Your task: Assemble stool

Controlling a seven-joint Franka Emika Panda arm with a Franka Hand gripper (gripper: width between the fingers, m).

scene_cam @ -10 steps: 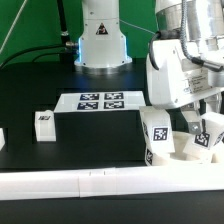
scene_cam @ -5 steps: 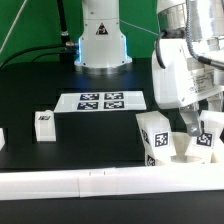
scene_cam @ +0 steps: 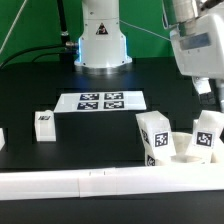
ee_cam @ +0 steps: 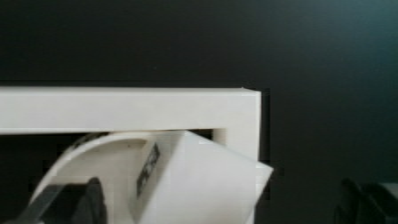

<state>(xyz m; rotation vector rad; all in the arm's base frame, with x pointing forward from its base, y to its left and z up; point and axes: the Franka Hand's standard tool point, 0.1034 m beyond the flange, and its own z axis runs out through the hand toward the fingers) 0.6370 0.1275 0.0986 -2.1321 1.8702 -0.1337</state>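
Note:
The white stool seat disc (scene_cam: 181,158) lies at the exterior view's right, just behind the front rail. Two tagged white legs stand upright in it, one on its left (scene_cam: 155,135) and one on its right (scene_cam: 207,136). My gripper (scene_cam: 204,90) hangs well above the right leg, open and empty. In the wrist view the seat (ee_cam: 98,165) and one leg (ee_cam: 208,180) show below, between my dark fingertips (ee_cam: 50,200), which stand wide apart. A loose leg (scene_cam: 43,122) stands at the left. Another white part (scene_cam: 2,138) is cut off by the left edge.
A long white rail (scene_cam: 80,181) runs along the front; in the wrist view the rails (ee_cam: 125,105) form a corner round the seat. The marker board (scene_cam: 100,101) lies flat in the middle, before the robot's base (scene_cam: 100,45).
My gripper let go of the right leg and rose well above it, toward the upper right. The leg stays standing in the seat.

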